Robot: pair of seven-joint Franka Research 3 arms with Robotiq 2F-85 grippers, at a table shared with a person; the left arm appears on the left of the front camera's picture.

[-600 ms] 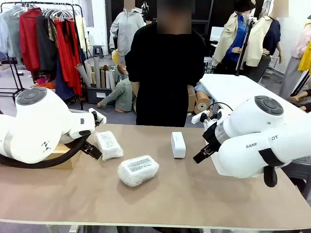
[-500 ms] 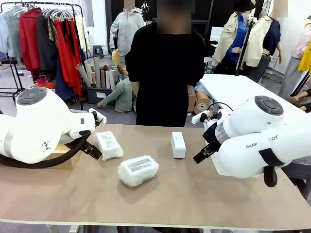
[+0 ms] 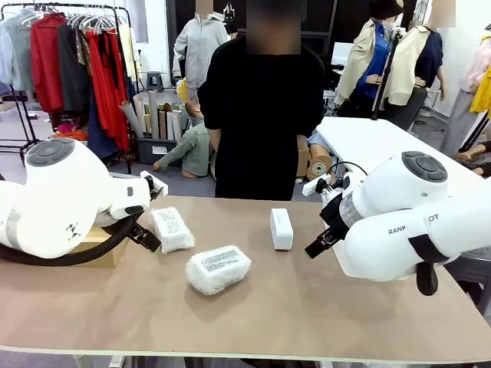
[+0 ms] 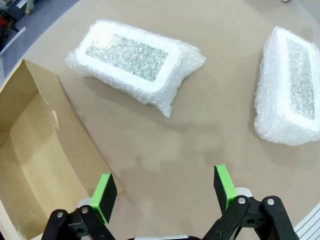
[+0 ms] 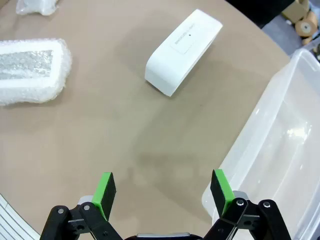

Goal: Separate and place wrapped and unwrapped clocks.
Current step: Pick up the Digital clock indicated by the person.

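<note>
Two bubble-wrapped clocks lie on the brown table: one (image 3: pixel 172 229) at the left near my left arm, another (image 3: pixel 218 268) nearer the front middle. The left wrist view looks down on both, the first wrapped clock (image 4: pixel 132 60) beside the cardboard box and the second (image 4: pixel 291 87) at the right edge. A bare white clock (image 3: pixel 281 228) stands mid-table, and is seen from above in the right wrist view (image 5: pixel 182 51). My left gripper (image 4: pixel 165 188) hangs open above bare table. My right gripper (image 5: pixel 162 189) is open too, holding nothing, short of the bare clock.
A tan cardboard box (image 4: pixel 35 165) sits open at the table's left end, under my left arm. A clear plastic tub (image 5: pixel 280 145) stands at the right end. A person in black (image 3: pixel 261 107) stands at the far side, arms behind their back.
</note>
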